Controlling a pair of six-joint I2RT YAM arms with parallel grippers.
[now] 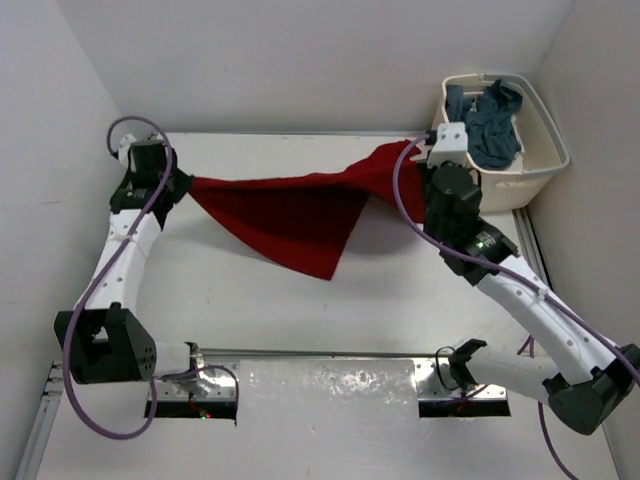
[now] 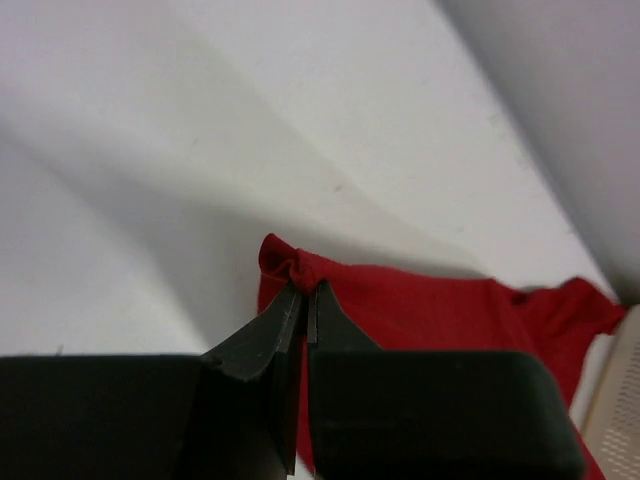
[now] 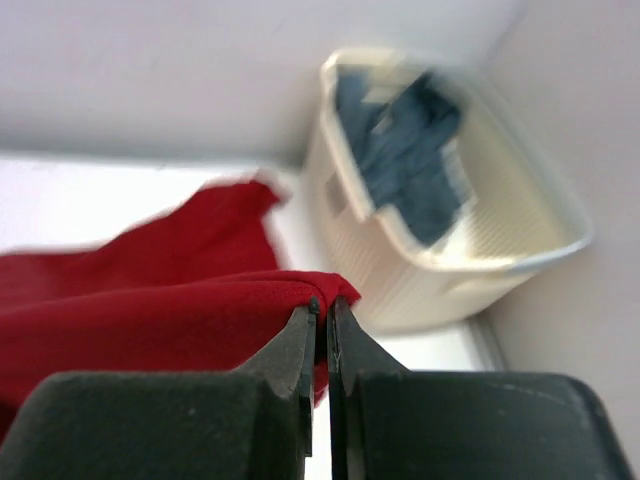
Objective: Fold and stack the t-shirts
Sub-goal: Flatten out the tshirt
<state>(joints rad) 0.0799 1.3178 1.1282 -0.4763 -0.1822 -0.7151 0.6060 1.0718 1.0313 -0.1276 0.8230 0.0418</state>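
At the near edge of the table (image 1: 250, 320) the two arm bases flank a shiny metal plate (image 1: 330, 388), and the bare surface beyond them leaves room to lay cloth flat. Further in, toward the far edge, the red t-shirt (image 1: 290, 215) is strung between the arms. The left gripper (image 2: 305, 288) is clamped tight on a bunched pinch of the shirt's edge near the far left corner. The right gripper (image 3: 322, 303) is pinched closed on a doubled edge toward the far right. Held at two ends like this, the shirt runs taut along its top while the middle sags in a point toward the table, probably so it can be spread out before folding. Whether the tip touches the surface cannot be told. In the far right corner, just beside the right gripper, sits the cream laundry basket (image 1: 553, 150) with the blue-grey t-shirt (image 1: 495, 125) crumpled inside, crowding that arm's side. No white shirt can be made out.
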